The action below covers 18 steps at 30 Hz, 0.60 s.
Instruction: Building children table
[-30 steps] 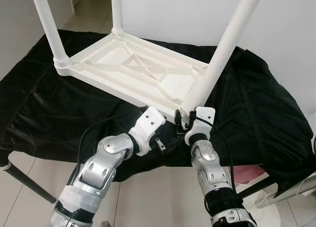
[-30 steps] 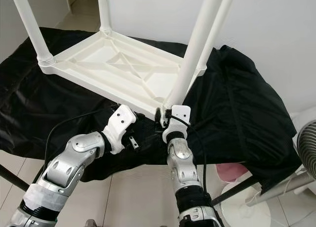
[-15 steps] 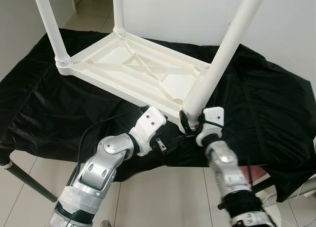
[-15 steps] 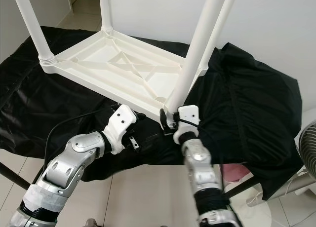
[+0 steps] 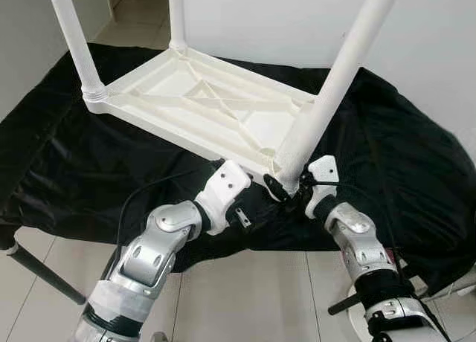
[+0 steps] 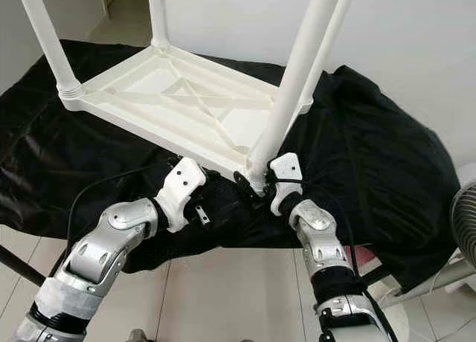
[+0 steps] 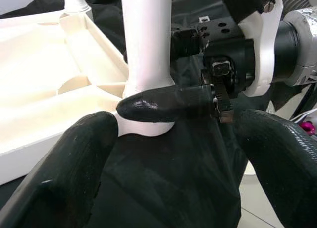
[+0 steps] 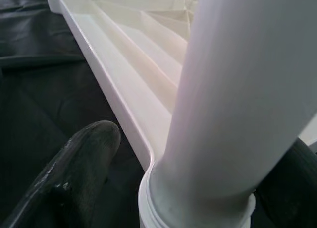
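Black cloth [image 5: 67, 163] covers the bench; upside-down white tabletop [image 5: 201, 111] lies on it, 4 legs up. Near-right leg [image 5: 327, 89] sits in its corner socket. Right gripper [image 5: 286, 189] is open around that leg's base, fingers on both sides; its arm has swung out to the right over the last 1 s, wrist rolled. Left gripper [image 7: 168, 153] open, just near the same corner, holding nothing.
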Available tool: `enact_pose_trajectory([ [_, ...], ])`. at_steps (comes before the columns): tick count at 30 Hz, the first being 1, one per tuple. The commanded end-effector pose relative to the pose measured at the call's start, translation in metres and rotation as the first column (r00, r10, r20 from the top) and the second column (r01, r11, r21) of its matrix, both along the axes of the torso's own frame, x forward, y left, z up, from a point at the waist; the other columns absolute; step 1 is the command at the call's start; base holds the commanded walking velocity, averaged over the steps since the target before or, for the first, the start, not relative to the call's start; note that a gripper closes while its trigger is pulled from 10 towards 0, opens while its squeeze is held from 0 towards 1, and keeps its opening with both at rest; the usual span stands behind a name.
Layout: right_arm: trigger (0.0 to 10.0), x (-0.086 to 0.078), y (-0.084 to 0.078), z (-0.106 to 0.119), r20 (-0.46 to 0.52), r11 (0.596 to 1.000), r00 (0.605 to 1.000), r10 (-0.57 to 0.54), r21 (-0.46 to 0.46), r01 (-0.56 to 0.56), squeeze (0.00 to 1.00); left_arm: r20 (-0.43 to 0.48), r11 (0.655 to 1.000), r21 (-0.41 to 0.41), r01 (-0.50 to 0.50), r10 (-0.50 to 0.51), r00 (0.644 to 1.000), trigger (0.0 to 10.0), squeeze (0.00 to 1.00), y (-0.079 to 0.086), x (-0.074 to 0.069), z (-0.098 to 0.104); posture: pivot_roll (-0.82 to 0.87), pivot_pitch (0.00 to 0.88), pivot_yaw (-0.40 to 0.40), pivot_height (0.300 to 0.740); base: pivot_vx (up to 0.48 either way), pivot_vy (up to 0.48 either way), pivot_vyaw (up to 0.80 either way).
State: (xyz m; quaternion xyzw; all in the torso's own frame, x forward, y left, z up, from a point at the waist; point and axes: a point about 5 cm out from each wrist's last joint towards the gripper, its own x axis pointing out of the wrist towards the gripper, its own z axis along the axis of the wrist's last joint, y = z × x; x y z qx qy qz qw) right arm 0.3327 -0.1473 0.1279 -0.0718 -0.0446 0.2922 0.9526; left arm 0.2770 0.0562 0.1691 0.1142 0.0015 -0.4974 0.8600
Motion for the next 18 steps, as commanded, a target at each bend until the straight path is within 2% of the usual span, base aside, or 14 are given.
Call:
enact_pose_trajectory([
  [1,2.0,0.0011,0.0037,-0.0054,-0.016,0.998,0.999,0.047,-0.029,-0.048,0.00,-0.001,1.000,0.000,-0.015,0.015,1.000,10.0,0.00,-0.0021,0.0008,0.0007,0.05,0.052,-0.081,0.740,0.000,0.000,0.00],
  [2,2.0,0.0011,0.0037,-0.0054,-0.016,0.998,0.999,0.047,-0.029,-0.048,0.00,-0.001,1.000,0.000,-0.015,0.015,1.000,10.0,0.00,-0.0021,0.0008,0.0007,0.05,0.052,-0.081,0.740,0.000,0.000,0.00],
  [3,0.0,0.0019,0.0041,-0.0076,-0.025,0.998,0.998,0.055,-0.032,-0.056,0.00,0.000,1.000,-0.002,-0.019,0.019,1.000,10.0,0.00,-0.0018,0.0006,0.0010,0.05,0.051,-0.087,0.740,0.000,0.000,0.00],
  [13,0.0,0.0017,-0.0027,-0.0139,-0.056,0.997,0.996,0.073,-0.009,-0.073,0.00,-0.004,1.000,-0.006,-0.029,0.029,1.000,10.0,0.00,-0.0017,-0.0019,-0.0012,0.06,0.034,-0.101,0.740,0.000,0.000,0.00],
  [14,7.8,0.0014,-0.0037,-0.0142,-0.055,0.998,0.996,0.065,-0.001,-0.065,0.00,-0.007,1.000,-0.007,-0.028,0.028,1.000,10.0,0.00,-0.0021,-0.0021,-0.0020,0.06,0.033,-0.102,0.740,0.000,0.000,0.00],
  [15,10.0,0.0008,-0.0044,-0.0146,-0.056,0.998,0.997,0.060,0.014,-0.060,0.00,-0.010,1.000,-0.007,-0.026,0.026,1.000,10.0,0.00,-0.0025,-0.0024,-0.0030,0.05,0.030,-0.103,0.740,0.000,0.000,0.00],
  [18,10.0,-0.0021,-0.0047,-0.0145,-0.046,0.998,0.998,0.036,0.053,-0.034,0.00,-0.016,1.000,-0.008,-0.019,0.019,1.000,10.0,0.00,-0.0041,-0.0027,-0.0047,0.05,0.016,-0.107,0.740,0.000,0.000,0.00],
])
